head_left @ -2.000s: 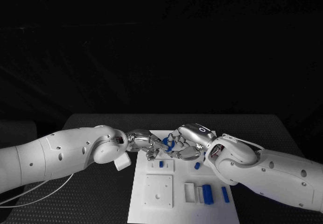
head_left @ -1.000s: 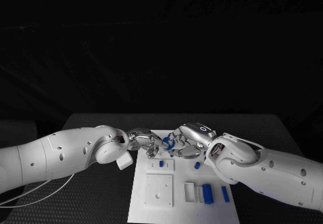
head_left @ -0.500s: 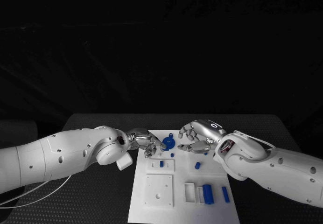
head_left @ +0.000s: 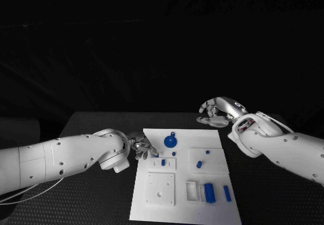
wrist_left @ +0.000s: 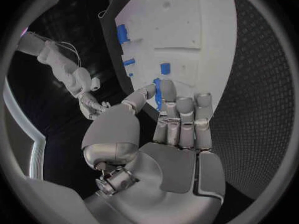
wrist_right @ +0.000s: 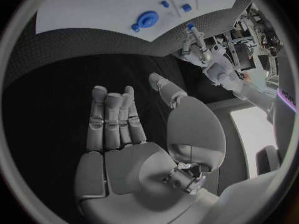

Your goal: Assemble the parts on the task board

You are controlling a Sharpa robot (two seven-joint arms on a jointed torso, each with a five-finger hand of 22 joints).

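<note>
Since two seconds ago the right hand [head_left: 217, 112] has let go of the round blue part [head_left: 170, 140] and pulled away from the task board [head_left: 206, 143]; the two hands were bunched together over the board then, and now they are well apart; the left hand [head_left: 143, 145] has slid back to the board's left edge.

From the head view, the right hand hangs above the dark counter [head_left: 94, 126] past the board's far right corner, fingers loosely curled, grasping nothing; the left hand sits low at the board's left edge, fingers bent toward a small blue peg [head_left: 163, 162]; the round blue part lies flat near the far edge of the board; a long blue block [head_left: 209, 192] lies at the near right.

From the left wrist view, the left hand [wrist_left: 177, 124] reaches over the board [wrist_left: 199, 30] with fingers side by side and bent; a blue peg [wrist_left: 157, 92] shows between thumb and fingers, but I cannot tell if it is held.

From the right wrist view, the right hand [wrist_right: 124, 139] is released, fingers loosely curled and together, thumb out to the side, nothing in it; the round blue part [wrist_right: 147, 20] lies on the board [wrist_right: 81, 10] well beyond the fingertips.
</note>
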